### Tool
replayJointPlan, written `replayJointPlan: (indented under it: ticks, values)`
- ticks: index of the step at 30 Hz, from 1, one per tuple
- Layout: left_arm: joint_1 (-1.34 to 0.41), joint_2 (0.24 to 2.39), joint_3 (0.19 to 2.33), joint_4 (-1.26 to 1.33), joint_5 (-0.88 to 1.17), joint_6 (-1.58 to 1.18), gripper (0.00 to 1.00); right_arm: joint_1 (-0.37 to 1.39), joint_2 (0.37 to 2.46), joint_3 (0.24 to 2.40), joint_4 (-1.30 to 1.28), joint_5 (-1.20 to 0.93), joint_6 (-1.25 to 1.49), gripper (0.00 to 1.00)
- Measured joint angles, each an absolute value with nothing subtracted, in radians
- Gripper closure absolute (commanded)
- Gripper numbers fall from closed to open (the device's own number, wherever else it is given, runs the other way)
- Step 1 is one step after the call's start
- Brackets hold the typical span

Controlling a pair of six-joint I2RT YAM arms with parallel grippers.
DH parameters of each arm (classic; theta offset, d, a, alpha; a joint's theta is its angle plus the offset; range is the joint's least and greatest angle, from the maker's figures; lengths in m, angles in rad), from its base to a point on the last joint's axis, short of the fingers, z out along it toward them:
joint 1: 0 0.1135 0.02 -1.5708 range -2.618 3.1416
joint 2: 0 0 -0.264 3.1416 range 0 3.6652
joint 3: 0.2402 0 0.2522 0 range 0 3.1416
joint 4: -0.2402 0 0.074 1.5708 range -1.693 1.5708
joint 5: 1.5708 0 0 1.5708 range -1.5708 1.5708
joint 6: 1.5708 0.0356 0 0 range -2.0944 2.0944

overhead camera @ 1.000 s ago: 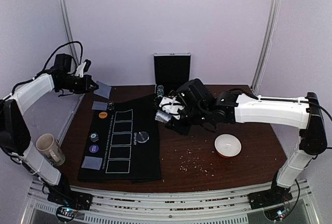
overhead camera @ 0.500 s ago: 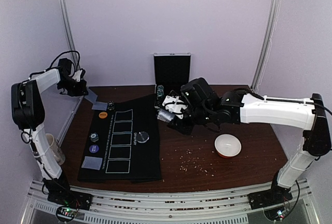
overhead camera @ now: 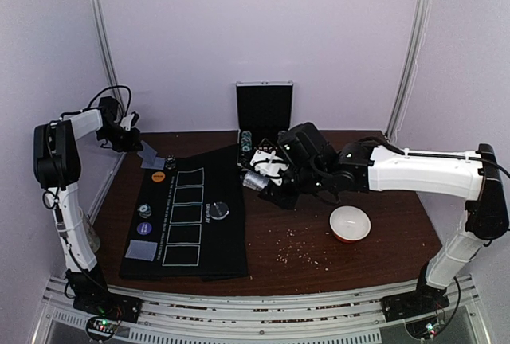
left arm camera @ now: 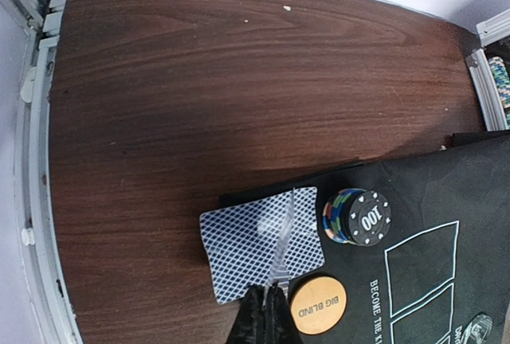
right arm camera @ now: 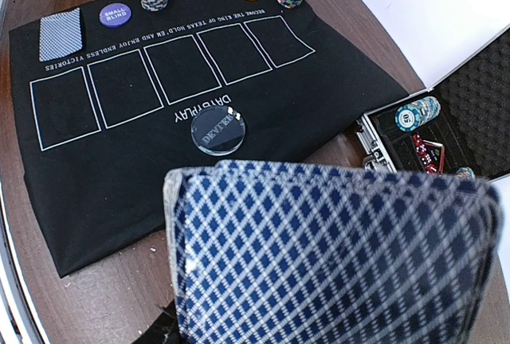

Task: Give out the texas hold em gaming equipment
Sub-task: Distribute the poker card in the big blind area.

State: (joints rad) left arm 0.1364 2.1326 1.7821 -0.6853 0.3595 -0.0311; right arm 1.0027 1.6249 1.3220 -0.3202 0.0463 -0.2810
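Two grippers, both loaded as far as we can see. Nearest on the black mat (overhead camera: 219,244), at its near-left corner, one face-down card (overhead camera: 142,250) lies flat. Just beyond it along the left edge we have the purple small-blind button (overhead camera: 144,229), then a chip stack (overhead camera: 145,213). The clear dealer button (overhead camera: 219,210) sits right of the row of five outlined boxes. A white bowl (overhead camera: 333,220) stands on the bare table (overhead camera: 382,256) to the right, with crumbs (overhead camera: 299,250) near it.

The right gripper (overhead camera: 261,177) hangs just past the mat's right edge, mid-table. It grasps a deck (right arm camera: 335,256) of blue-checked cards that fills its wrist view.

Far-left on the mat are the orange big-blind button (left arm camera: 317,304), a second stack (left arm camera: 358,216) topped by a dark 100 chip, and a dealt card (left arm camera: 239,244). That card is face down, overlapping the mat's corner. The left gripper (left arm camera: 267,300) is above it, jaws pinched on a single card (left arm camera: 285,232) that we see edge-on.

An open chip case (overhead camera: 264,109) stands at the far edge, with more chips inside.
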Motion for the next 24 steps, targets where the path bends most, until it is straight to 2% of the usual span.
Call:
replayJointPlan:
  ticks: [24]
  values:
    - [0.136, 2.244, 1.796, -0.637, 0.418, -0.058, 1.0, 1.003, 1.625, 1.317, -0.326, 0.068, -0.281, 0.51]
